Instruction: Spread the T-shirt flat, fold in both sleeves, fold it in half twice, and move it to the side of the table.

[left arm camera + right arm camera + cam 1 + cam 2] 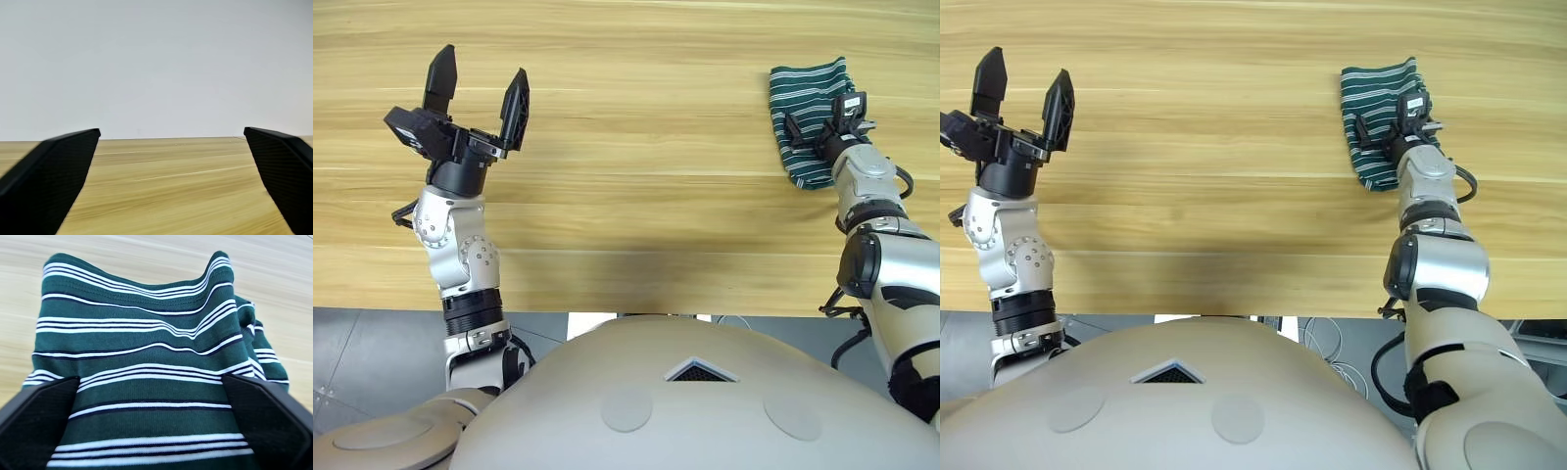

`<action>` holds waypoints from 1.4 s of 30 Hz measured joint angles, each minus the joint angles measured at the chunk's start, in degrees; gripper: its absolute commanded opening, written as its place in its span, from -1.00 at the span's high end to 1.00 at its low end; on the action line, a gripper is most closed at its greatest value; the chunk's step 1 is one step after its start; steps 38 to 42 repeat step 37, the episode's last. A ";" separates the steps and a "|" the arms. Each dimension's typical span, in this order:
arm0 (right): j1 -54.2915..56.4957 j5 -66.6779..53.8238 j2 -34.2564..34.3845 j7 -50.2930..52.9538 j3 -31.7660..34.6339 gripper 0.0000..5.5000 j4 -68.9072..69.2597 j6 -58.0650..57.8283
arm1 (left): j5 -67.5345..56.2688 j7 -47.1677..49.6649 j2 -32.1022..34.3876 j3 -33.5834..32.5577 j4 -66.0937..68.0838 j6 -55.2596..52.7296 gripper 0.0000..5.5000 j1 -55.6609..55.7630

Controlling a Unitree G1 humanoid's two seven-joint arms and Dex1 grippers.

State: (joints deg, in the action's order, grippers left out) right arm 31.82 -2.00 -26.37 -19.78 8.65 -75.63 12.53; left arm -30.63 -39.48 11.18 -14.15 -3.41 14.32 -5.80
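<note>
The T-shirt (808, 83), dark green with white stripes, lies folded into a small bundle on the right side of the wooden table (636, 117). My right gripper (822, 111) sits over its near half, open, with one finger on each side of the striped cloth (146, 347). I cannot tell if the fingers touch the fabric. My left gripper (482, 64) is held up over the left part of the table, open, with nothing between its fingers (49, 181).
Bare wood stretches between the two arms and behind the shirt. The table's near edge (607, 311) runs just in front of my body, with grey floor below it. A plain pale wall (156, 63) stands beyond the far edge.
</note>
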 measured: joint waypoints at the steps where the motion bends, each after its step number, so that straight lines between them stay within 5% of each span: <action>1: -0.06 0.17 -0.08 0.58 0.00 -0.96 0.00 0.11 | 0.26 -0.01 -0.15 0.20 0.23 0.31 -0.96 -0.25; 8: -0.91 1.99 -1.84 6.05 2.62 -0.96 -1.03 9.35 | 1.91 0.28 -0.21 0.50 2.93 3.04 -0.96 0.39; 13: 0.74 -2.76 -3.64 5.26 8.58 -0.96 2.93 28.92 | 12.19 9.66 -0.18 -0.89 9.21 8.46 -0.96 3.61; 17: -0.75 -1.00 -0.35 5.49 6.81 -0.96 5.09 40.70 | 18.39 16.17 -0.22 -1.21 14.28 12.47 -0.96 6.01; 42: -3.07 -1.06 2.77 5.08 6.75 -0.96 4.55 44.53 | 22.76 22.49 0.50 0.33 20.85 19.36 -0.96 7.74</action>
